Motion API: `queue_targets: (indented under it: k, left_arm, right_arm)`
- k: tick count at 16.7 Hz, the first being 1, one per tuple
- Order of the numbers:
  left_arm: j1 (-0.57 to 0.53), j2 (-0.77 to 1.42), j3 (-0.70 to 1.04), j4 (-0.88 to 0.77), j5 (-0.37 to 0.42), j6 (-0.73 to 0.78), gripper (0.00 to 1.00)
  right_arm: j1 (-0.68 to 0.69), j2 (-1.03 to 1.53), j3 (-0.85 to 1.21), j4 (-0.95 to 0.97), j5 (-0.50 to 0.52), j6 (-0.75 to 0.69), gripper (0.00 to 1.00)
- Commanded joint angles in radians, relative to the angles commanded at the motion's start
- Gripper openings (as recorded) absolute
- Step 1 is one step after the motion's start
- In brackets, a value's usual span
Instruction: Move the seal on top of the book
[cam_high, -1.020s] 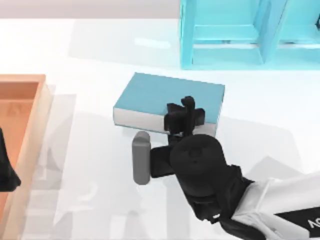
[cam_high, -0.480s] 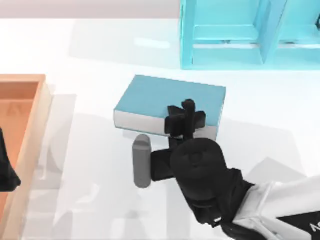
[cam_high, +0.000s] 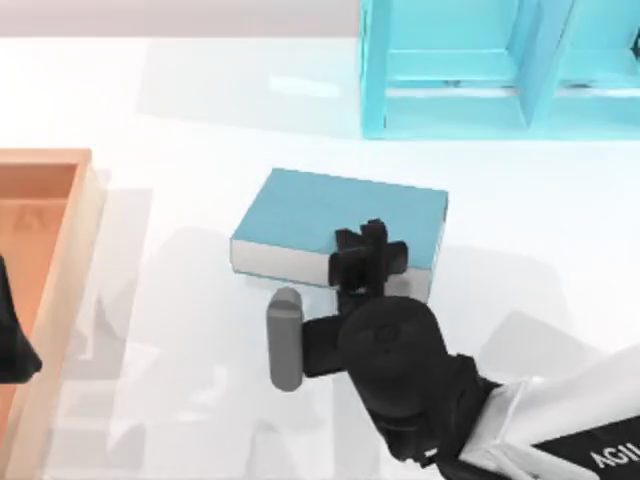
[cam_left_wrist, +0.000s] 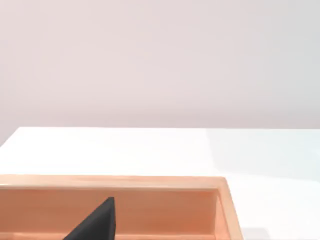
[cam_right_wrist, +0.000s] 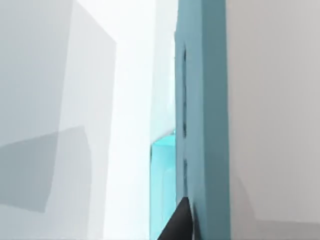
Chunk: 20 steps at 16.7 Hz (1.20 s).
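Note:
The teal-blue book (cam_high: 310, 215) with white page edges lies mid-table. My right gripper (cam_high: 368, 252) reaches over its near long edge and is shut on that edge. In the right wrist view the book's cover (cam_right_wrist: 210, 125) runs right past one black fingertip (cam_right_wrist: 181, 220) that presses against it; the other finger is hidden behind the book. The seal is out of view. My left gripper (cam_high: 10, 340) is parked at the table's left edge over the wooden tray (cam_high: 60, 200).
A turquoise shelf unit (cam_high: 480, 70) stands at the back right, beyond the book. The orange-brown tray's rim (cam_left_wrist: 222, 200) borders bare white table. A grey cylinder (cam_high: 284, 338) sticks out from my right wrist towards the left.
My right gripper and the book have shifted together towards the table's front edge. The left arm has stayed still.

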<state>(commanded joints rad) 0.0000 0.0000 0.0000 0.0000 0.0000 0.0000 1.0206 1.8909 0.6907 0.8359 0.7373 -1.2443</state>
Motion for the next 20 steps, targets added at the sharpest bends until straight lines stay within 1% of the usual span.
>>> queue_targets:
  k: [3, 6, 19, 20]
  left_arm:
    - [0.0, 0.0, 0.0, 0.0, 0.0, 0.0, 1.0]
    - [0.0, 0.0, 0.0, 0.0, 0.0, 0.0, 1.0]
    - [0.0, 0.0, 0.0, 0.0, 0.0, 0.0, 1.0]
    - [0.0, 0.0, 0.0, 0.0, 0.0, 0.0, 1.0]
  right_arm:
    - [-0.002, 0.032, -0.007, 0.046, 0.001, 0.003, 0.0]
    - [-0.002, 0.033, -0.007, 0.047, 0.001, 0.003, 0.0]
    - [-0.002, 0.033, -0.007, 0.047, 0.001, 0.003, 0.98]
    - [-0.002, 0.033, -0.007, 0.047, 0.001, 0.003, 1.0]
